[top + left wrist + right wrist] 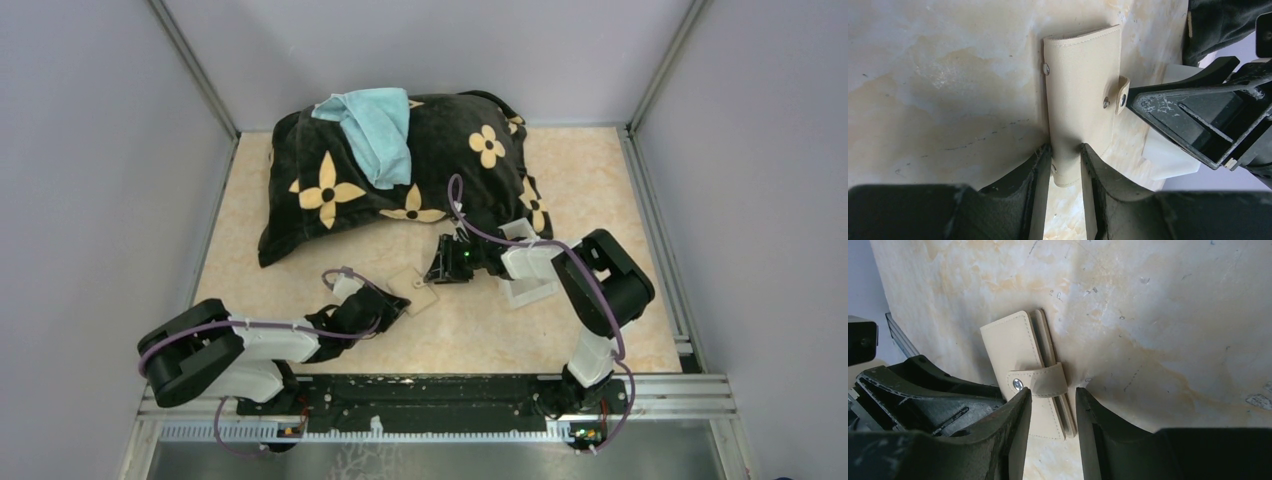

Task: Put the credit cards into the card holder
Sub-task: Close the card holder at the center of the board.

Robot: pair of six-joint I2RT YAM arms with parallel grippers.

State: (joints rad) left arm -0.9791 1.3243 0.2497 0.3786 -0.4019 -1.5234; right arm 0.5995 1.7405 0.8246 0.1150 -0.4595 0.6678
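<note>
Pale grey walls [80, 150] enclose a marbled beige tabletop [600, 180] — evenly lit.
</note>
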